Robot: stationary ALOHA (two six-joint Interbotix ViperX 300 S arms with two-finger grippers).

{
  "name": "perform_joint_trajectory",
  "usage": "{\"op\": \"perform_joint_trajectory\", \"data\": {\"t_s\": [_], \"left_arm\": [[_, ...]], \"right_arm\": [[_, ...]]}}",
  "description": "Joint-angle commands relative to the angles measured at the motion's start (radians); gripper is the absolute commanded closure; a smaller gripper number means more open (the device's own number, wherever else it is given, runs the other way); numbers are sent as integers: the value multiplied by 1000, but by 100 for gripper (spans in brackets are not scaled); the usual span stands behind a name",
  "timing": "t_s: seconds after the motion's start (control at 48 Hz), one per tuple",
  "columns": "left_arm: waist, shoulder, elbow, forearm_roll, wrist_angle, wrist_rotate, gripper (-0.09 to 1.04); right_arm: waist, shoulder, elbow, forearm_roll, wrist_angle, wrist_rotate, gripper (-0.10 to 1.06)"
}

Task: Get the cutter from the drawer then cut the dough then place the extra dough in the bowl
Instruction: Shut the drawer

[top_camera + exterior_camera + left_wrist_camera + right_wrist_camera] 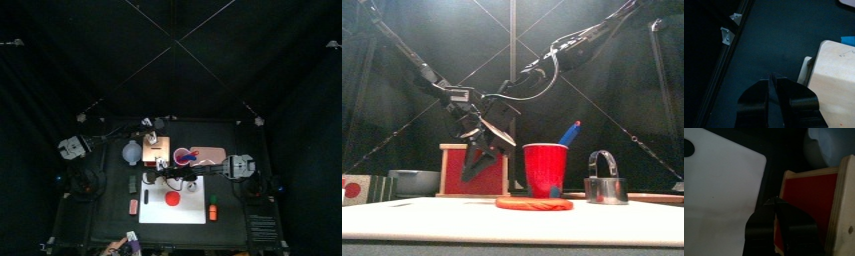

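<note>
The red dough disc (533,203) lies flat on the white cutting board (422,215), near the board's middle (173,199). To its right the metal cutter (605,185) stands on the board with its wire handle up. Behind the board is the wooden box (446,150) with its red drawer front (807,203). My right gripper (486,150) reaches in from the right and hangs shut just in front of that drawer front (476,178), with nothing seen between its jaws (774,202). The blue-grey bowl (416,180) sits left of the box. My left gripper (773,79) is shut over bare table beside the box.
A red cup (547,168) holding a blue toy knife (571,132) stands behind the dough. The pink tray (217,155) lies at the back right. A small red and white toy (353,188) sits off the board's left side.
</note>
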Motion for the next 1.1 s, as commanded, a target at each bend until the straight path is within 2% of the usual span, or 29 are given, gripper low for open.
{"op": "perform_joint_trajectory", "data": {"t_s": [0.021,0.208,0.396,0.479,0.604,0.708,0.812,0.958,1.104], "left_arm": [[-5,-8,-3,0,2,2,38],[-5,-8,-2,0,3,2,38],[-5,-17,0,0,-12,-3,38],[-5,-29,6,0,-40,-5,38],[0,-60,18,0,-110,-8,38],[0,-92,32,-9,-183,-8,37],[-3,-126,41,-29,-224,-8,37],[-21,-181,61,-84,-268,-8,37],[-72,-232,106,-163,-360,-6,37]], "right_arm": [[-20,-11,-23,-38,-2,6,81],[-28,-6,-40,-52,-8,11,81],[-15,-28,-37,-28,-9,12,81],[11,-54,-31,8,-11,12,81],[52,-109,-11,130,-15,6,81],[63,-181,26,253,-20,-5,81],[66,-273,98,319,-11,-9,80],[84,-402,209,331,38,-9,73],[135,-540,327,331,78,-11,57]]}}
